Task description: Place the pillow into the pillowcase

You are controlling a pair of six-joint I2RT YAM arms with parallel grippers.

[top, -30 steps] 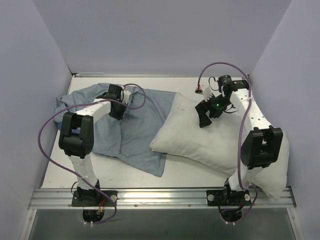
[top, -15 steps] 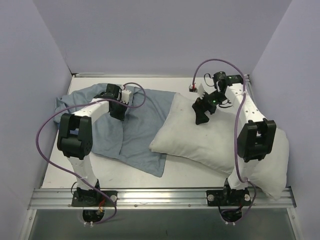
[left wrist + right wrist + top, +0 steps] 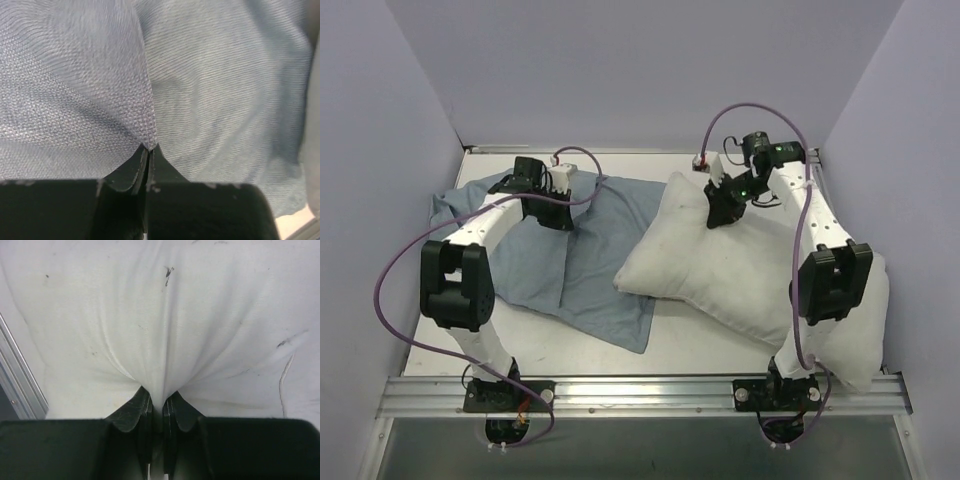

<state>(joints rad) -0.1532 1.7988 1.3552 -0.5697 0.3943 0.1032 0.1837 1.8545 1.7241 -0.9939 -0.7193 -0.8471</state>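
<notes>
The white pillow [image 3: 720, 265] lies across the right half of the table, its near end beside the right arm's base. My right gripper [image 3: 720, 212] is shut on a pinch of the pillow's cover [image 3: 160, 340] near its far end, the cloth drawn into folds between the jaws. The pale blue pillowcase [image 3: 575, 255] lies limp on the left half of the table. My left gripper [image 3: 542, 208] is shut on the pillowcase's hem [image 3: 148, 135] at its far part, and the fabric fills the left wrist view.
Grey walls close in the table on the left, back and right. A metal rail [image 3: 640, 392] runs along the near edge with both arm bases on it. Purple cables loop over each arm. A strip of bare table [image 3: 295, 225] shows at the left wrist view's corner.
My right gripper has moved toward the pillow's far end and shut on its cover, bunching it. The left gripper has carried the pillowcase hem toward the back of the table.
</notes>
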